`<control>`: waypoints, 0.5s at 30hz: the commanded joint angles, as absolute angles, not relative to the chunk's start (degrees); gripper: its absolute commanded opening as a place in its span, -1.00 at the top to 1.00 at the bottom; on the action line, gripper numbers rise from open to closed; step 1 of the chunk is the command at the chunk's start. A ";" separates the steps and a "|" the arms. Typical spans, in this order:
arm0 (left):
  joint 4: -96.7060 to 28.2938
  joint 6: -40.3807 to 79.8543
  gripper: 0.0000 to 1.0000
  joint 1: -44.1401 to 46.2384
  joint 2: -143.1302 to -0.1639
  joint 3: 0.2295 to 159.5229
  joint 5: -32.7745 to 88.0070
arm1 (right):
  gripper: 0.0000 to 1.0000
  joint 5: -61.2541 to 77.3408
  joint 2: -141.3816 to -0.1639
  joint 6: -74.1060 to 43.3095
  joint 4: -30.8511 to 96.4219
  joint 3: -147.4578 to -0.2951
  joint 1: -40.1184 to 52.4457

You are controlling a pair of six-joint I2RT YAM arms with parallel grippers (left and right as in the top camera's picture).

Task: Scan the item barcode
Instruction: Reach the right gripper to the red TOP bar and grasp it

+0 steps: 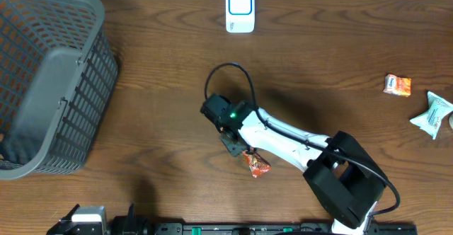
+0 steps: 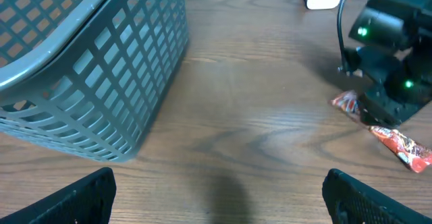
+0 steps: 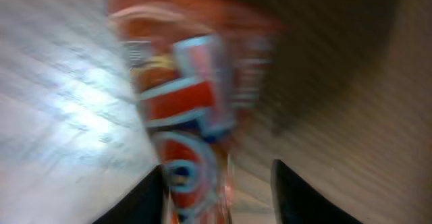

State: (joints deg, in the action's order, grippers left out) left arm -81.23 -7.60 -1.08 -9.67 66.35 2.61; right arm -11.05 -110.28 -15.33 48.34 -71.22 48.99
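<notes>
The right arm [image 1: 283, 130] had a smooth white shell along its middle and a big black boxy block [image 1: 347, 182] at its thick end. Its thin end was black too, with a small green light [image 1: 231, 115] on it. A thin black cable [image 1: 230, 65] made a loop there. The right pincer [image 3: 219, 197] seemed to have dark, flat fingers [image 3: 145, 198], but that view was too blurry to be sure. The left pincer [image 2: 223, 200] had two black fingers with rough, grainy faces.
</notes>
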 commanded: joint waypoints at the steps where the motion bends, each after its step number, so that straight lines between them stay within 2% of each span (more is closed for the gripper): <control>1: -81.36 -8.34 -0.96 -1.32 -9.47 66.54 1.91 | 0.75 -14.35 -110.80 -15.62 46.00 -68.42 49.01; 2: -81.36 -8.34 -0.96 -1.32 -9.47 66.54 1.91 | 0.90 -14.33 -110.80 -15.64 45.15 -67.70 49.01; 3: -81.36 -8.34 -0.96 -1.32 -9.47 66.54 1.91 | 0.96 -14.31 -110.80 -15.66 43.86 -66.78 49.01; 9: -81.36 -8.34 -0.96 -1.32 -9.47 66.54 1.91 | 0.98 -8.36 -110.48 -16.25 41.78 -66.30 48.82; 11: -81.36 -8.34 -0.96 -1.32 -9.47 66.54 1.91 | 0.98 -1.63 -110.10 -15.68 42.39 -67.96 47.83; 15: -81.36 -8.34 -0.96 -1.32 -9.47 66.54 1.91 | 0.99 23.94 -109.86 -9.15 43.97 -72.60 41.87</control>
State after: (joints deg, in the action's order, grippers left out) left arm -81.21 -7.60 -1.08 -9.67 66.35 2.61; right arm 0.12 -109.65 -13.78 43.68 -69.52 45.93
